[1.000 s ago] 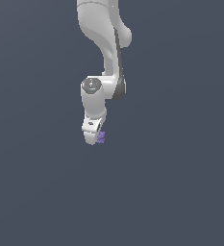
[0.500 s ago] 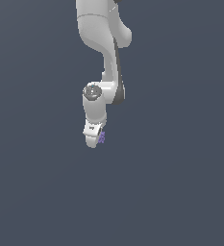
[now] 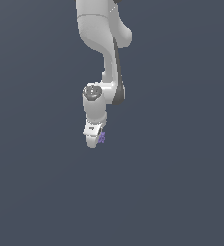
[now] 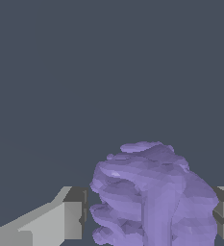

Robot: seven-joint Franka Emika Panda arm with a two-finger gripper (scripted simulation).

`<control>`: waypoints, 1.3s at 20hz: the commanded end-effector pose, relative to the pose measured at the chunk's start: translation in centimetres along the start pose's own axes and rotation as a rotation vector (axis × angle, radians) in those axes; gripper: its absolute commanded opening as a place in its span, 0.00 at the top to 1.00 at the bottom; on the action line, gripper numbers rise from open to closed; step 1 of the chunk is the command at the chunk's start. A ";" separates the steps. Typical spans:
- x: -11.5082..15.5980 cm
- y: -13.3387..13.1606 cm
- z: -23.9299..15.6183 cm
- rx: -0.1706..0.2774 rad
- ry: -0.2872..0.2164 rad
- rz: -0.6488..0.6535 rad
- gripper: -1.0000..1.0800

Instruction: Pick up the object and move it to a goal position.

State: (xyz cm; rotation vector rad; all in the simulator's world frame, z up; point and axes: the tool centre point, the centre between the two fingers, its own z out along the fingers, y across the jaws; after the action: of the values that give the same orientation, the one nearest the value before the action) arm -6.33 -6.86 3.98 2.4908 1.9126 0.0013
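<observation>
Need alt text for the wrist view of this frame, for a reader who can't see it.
A lumpy purple blob fills the lower part of the wrist view, sitting between the two grey fingers of the hand, which appear closed against its sides. Behind it is only a plain dark blue-grey background.

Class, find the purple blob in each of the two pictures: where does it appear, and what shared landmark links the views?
Exterior view: the purple blob is a tiny speck at the pincer, just below picture centre.
Wrist view: the blob fills the lower middle, between the two fingers.
Shared landmark: the white pincer around it.
</observation>
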 end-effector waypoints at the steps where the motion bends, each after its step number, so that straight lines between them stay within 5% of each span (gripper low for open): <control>1: 0.0 0.0 0.0 0.000 0.000 0.000 1.00; 13: 2.0 -0.4 -4.5 0.000 -0.001 0.000 1.00; 26: 7.8 -1.3 -17.2 0.001 -0.001 -0.002 1.00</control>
State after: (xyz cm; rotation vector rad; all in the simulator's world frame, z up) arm -5.64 0.31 19.50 2.4887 1.9151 -0.0001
